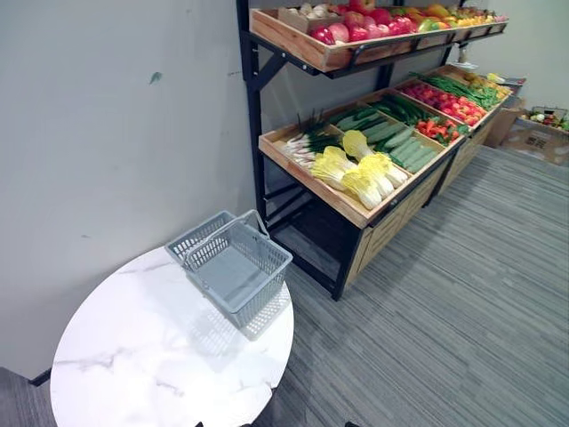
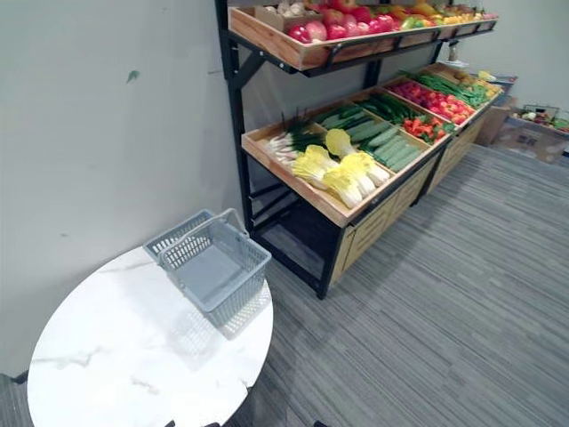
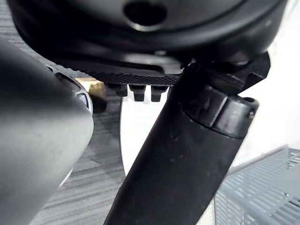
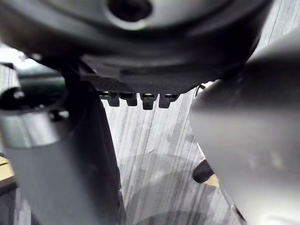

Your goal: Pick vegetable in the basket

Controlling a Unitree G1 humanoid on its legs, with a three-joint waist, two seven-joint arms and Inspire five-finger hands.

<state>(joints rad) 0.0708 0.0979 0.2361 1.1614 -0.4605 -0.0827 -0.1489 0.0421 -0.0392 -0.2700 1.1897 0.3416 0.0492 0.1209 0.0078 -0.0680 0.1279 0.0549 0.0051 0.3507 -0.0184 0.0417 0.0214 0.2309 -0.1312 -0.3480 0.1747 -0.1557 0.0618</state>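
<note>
Here, the head view, read from 9 o'clock round to 3 o'clock.

At 9 o'clock: plain grey wall (image 1: 116, 116). At 7 o'clock, against that wall: round white marble-patterned table (image 1: 133, 356). On the table's 1 o'clock edge: grey mesh basket (image 1: 227, 271), upright, mouth upward, bare bottom showing, one corner just over the table's rim.

At 12 o'clock, just beside the wall: black-framed produce rack (image 1: 253, 116) with wooden shelves, running away toward 2 o'clock. Upper shelf: red apples (image 1: 356, 27) and other fruit. Lower shelf, nearest bin, at 1 o'clock from the basket and well apart from it: green-topped leeks (image 1: 307, 144) at the wall end, yellow-white cabbages (image 1: 360, 173) along the front edge, cucumbers (image 1: 396, 142) behind them. Next along the shelf: red vegetables (image 1: 440, 129); farther bins too small to name.

From 6 o'clock to 3 o'clock: grey striped carpet (image 1: 444, 311). At 2 o'clock, on the carpet past the rack's far end: open box (image 1: 538, 138) with small produce inside.

Left wrist view: left hand (image 3: 140, 42), thumb (image 3: 187, 154) stretched out, fingers (image 3: 140, 92) seen end-on as short stubs, released, grasping nothing; beyond them the white tabletop and a corner of the basket.

Right wrist view: right hand (image 4: 140, 51), fingers (image 4: 147, 99) likewise end-on and released, grasping nothing; beyond them the carpet.
</note>
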